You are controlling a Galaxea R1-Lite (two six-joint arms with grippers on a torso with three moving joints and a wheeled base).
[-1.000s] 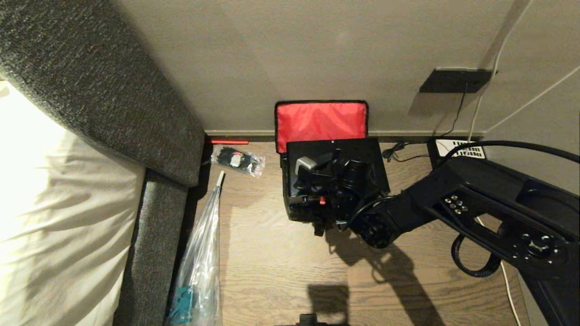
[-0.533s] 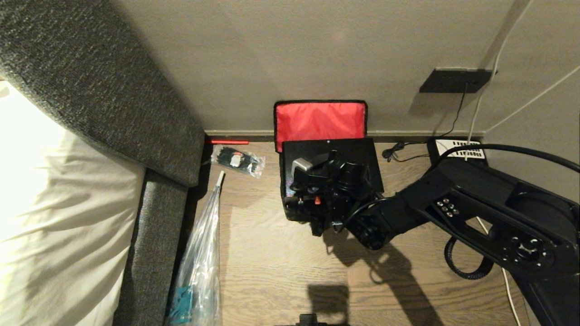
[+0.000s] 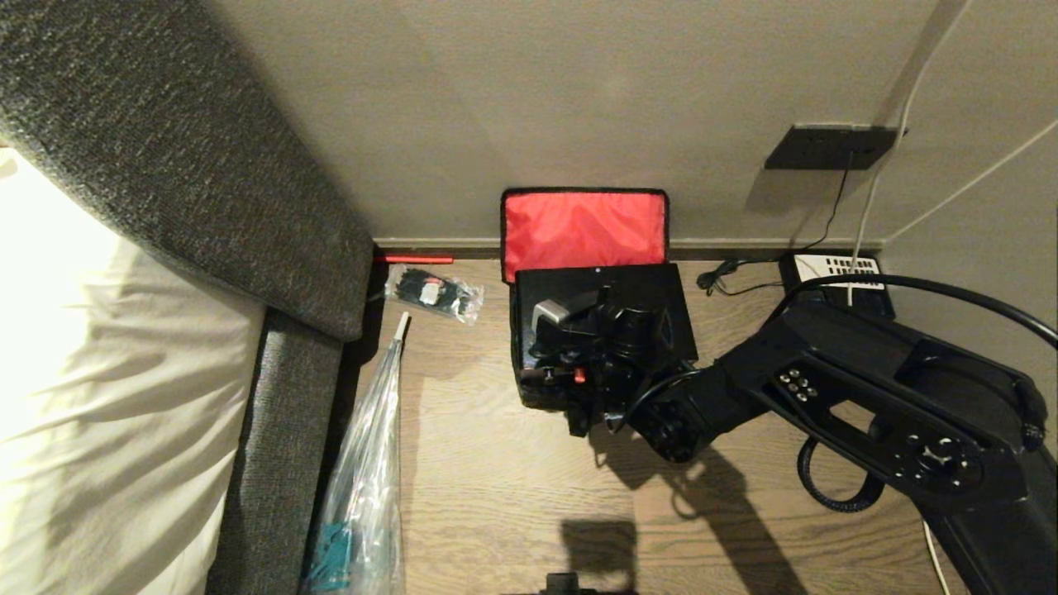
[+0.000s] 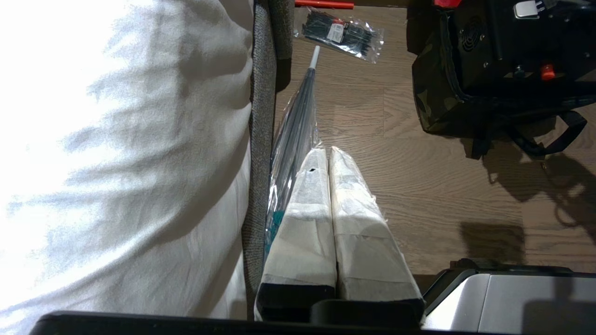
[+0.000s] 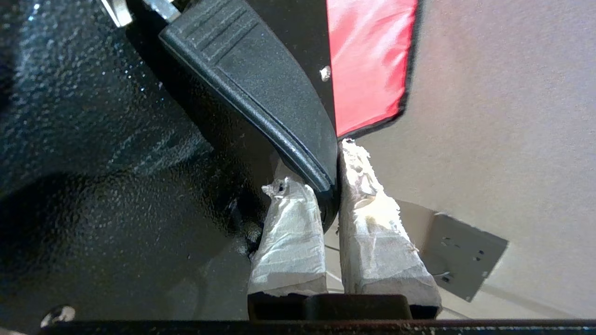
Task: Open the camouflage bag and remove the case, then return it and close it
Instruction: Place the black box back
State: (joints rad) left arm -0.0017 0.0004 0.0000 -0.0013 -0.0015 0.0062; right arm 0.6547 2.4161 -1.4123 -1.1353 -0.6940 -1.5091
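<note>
Right arm (image 3: 868,397): matte black angular links with clusters of small silver screws, a round black wrist joint, and a thick black cable (image 3: 917,285) arching over it. Right gripper (image 5: 330,195) and left gripper (image 4: 328,186): tapered fingers (image 5: 288,232) wrapped in white tape on black mounts.

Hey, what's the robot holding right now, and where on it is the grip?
The right gripper is shut on the black carry handle of the case, over the open camouflage bag. The left gripper is shut and holds nothing.
</note>
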